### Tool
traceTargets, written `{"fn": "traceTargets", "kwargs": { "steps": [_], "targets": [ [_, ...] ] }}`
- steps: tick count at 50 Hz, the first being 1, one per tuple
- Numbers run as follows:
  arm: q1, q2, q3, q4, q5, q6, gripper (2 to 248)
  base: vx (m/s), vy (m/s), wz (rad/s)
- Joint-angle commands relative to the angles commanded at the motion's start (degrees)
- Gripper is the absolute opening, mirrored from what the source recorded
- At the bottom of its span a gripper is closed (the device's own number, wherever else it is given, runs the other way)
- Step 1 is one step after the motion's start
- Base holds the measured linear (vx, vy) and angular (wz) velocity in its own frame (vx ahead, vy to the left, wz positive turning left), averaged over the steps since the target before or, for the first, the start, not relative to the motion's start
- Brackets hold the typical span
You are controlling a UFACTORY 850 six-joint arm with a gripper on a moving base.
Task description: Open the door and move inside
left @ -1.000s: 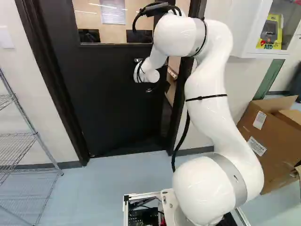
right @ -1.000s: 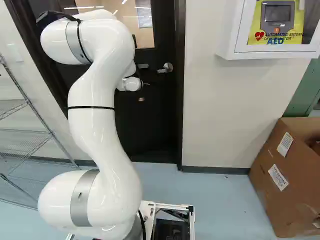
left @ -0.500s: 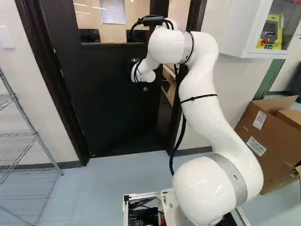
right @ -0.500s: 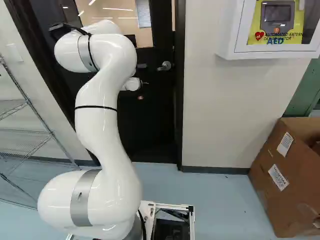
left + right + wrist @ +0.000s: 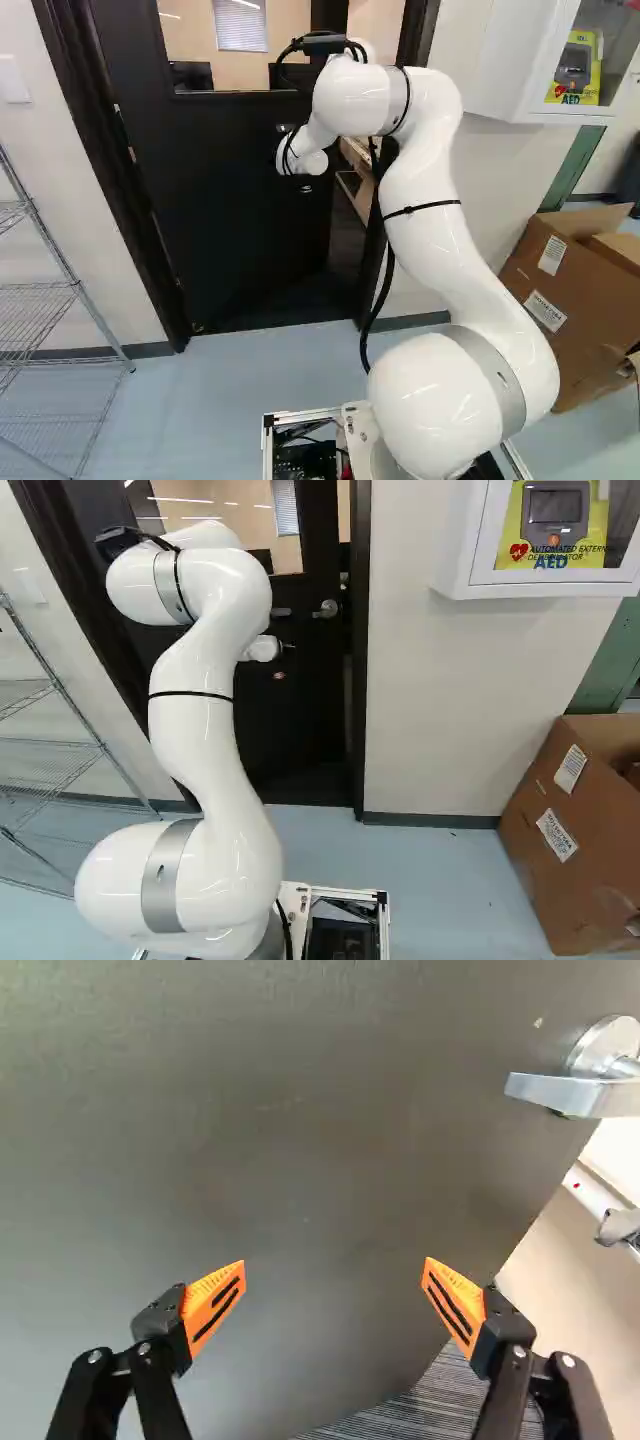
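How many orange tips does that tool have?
2: one orange tip on the side of the tool nearer the door handle, the other across the open gap.

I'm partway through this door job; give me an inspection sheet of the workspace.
Surface: pale blue floor; striped flooring past the door's edge.
Job's things: dark door ajar, gap on its handle side; lever handle off to one side of the gripper.
Clutter: open cardboard box, right of both base views.
Gripper: open, nothing gripped, facing the door.
Cables: black cable hanging beside the arm.
Surroundings: wire shelf, AED cabinet.
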Motion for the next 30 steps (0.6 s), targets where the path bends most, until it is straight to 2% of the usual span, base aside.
{"fn": "traceTargets", "kwargs": {
  "steps": [30],
  "targets": [
    [0.75, 8.11, 10.97, 0.0, 0.0, 0.0, 247, 0.0, 0.0, 0.0]
  ]
}}
